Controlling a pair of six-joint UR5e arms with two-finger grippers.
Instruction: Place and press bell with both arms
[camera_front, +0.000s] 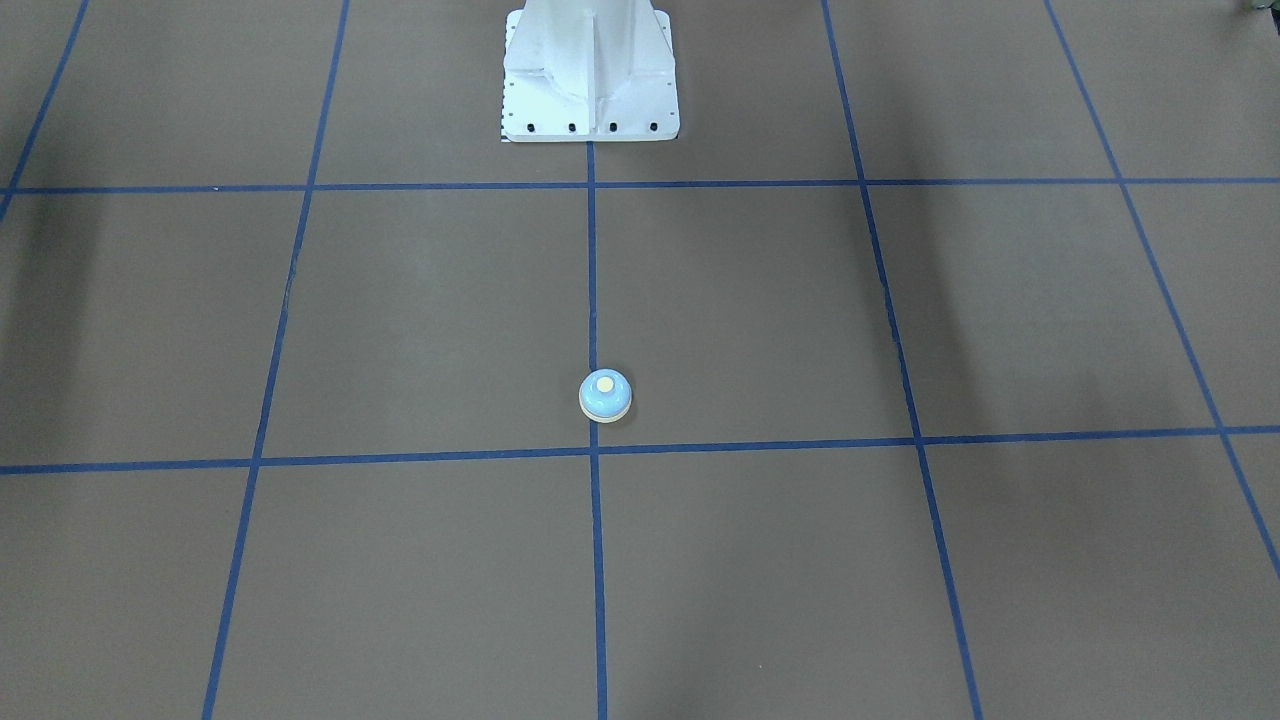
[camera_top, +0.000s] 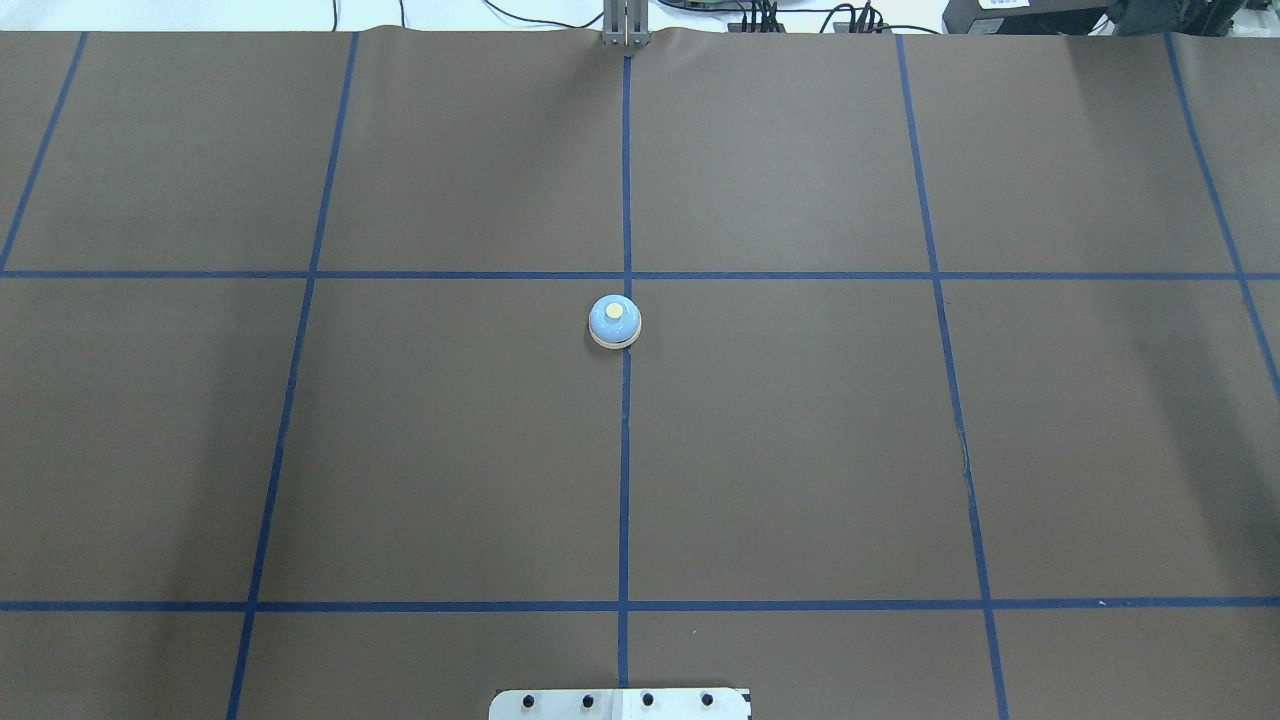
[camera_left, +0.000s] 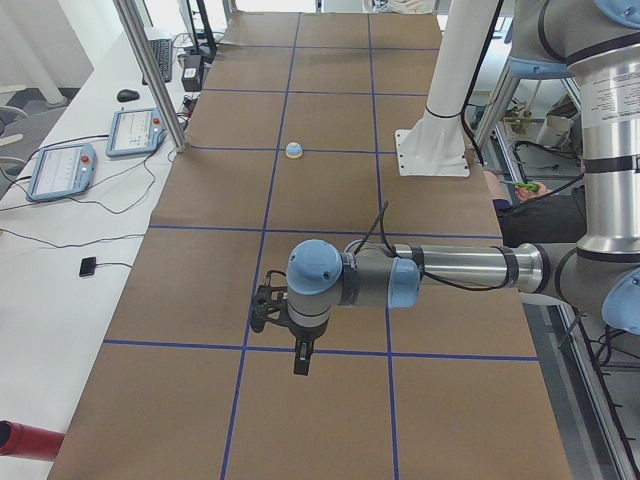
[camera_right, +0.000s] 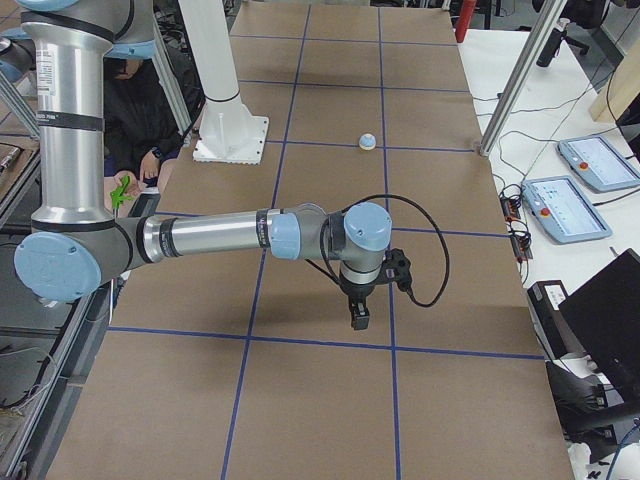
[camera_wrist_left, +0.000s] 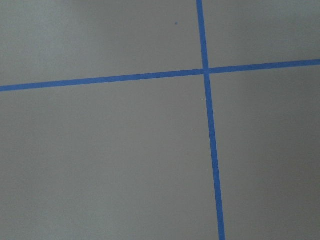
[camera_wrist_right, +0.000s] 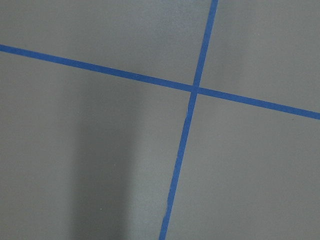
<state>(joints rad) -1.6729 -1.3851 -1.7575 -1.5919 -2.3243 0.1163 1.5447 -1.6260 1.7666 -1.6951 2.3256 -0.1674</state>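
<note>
The bell, a small light-blue dome with a cream base and cream button, stands upright on the centre blue line of the brown table. It also shows in the front view, the left side view and the right side view. My left gripper shows only in the left side view, held above the table far from the bell. My right gripper shows only in the right side view, also far from the bell. I cannot tell whether either is open or shut. Both wrist views show only brown table and blue tape.
The white bolted pedestal stands at the robot's side of the table. Blue tape lines divide the brown cover into squares. Metal frame posts and teach pendants stand beside the table. A seated person is near the pedestal.
</note>
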